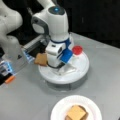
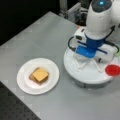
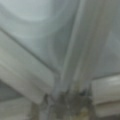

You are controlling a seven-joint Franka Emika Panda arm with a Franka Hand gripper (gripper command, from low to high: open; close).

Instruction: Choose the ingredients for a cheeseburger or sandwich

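The sandwich sits on a white paper plate (image 1: 57,111) (image 2: 25,85) in both front views. It is a yellow-orange cheese square (image 1: 75,112) (image 2: 40,74) on top of darker brown pieces. My gripper (image 1: 58,67) is lowered into the round white divided tray (image 1: 80,72) (image 2: 85,77), and its white fingers show below the white and blue hand. A brown toast slice (image 1: 41,59) lies at the tray's left edge, right beside the hand. A red disc (image 1: 77,50) (image 2: 113,70) rests on the tray's other side. The wrist view shows only the tray's white dividers (image 3: 72,50) up close.
The arm's white base (image 1: 11,47) and a metal rail (image 1: 35,43) stand at a front view's left, with a small orange object (image 1: 10,79) near them. Grey tabletop (image 2: 42,37) surrounds the plate and tray. A dark perforated mat (image 2: 12,110) borders the table's corner.
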